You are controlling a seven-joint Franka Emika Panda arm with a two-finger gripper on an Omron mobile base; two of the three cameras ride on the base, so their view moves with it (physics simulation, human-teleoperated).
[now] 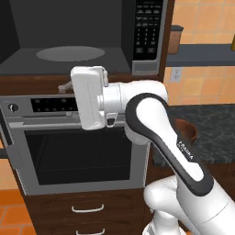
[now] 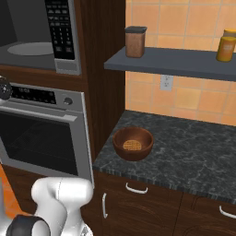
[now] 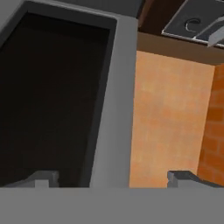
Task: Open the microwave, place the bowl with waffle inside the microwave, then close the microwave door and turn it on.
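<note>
Viewing my two-finger gripper (image 3: 113, 178), jaws wide and empty, before the black-glass, silver-framed oven door (image 3: 65, 87); round reddish-brown bowl with waffle (image 2: 133, 143) at centre frame.

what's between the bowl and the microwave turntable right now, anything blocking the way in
Nothing visible blocks it. The microwave cavity stands open, its turntable bare. The bowl with waffle sits on the counter to the right, with the dark cabinet side between counter and microwave front.

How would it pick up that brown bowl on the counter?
Probably by the rim of the bowl, coming from above: one finger inside the wall, one outside. It sits upright and open on the dark counter, too wide to span, with the waffle low in the middle.
</note>
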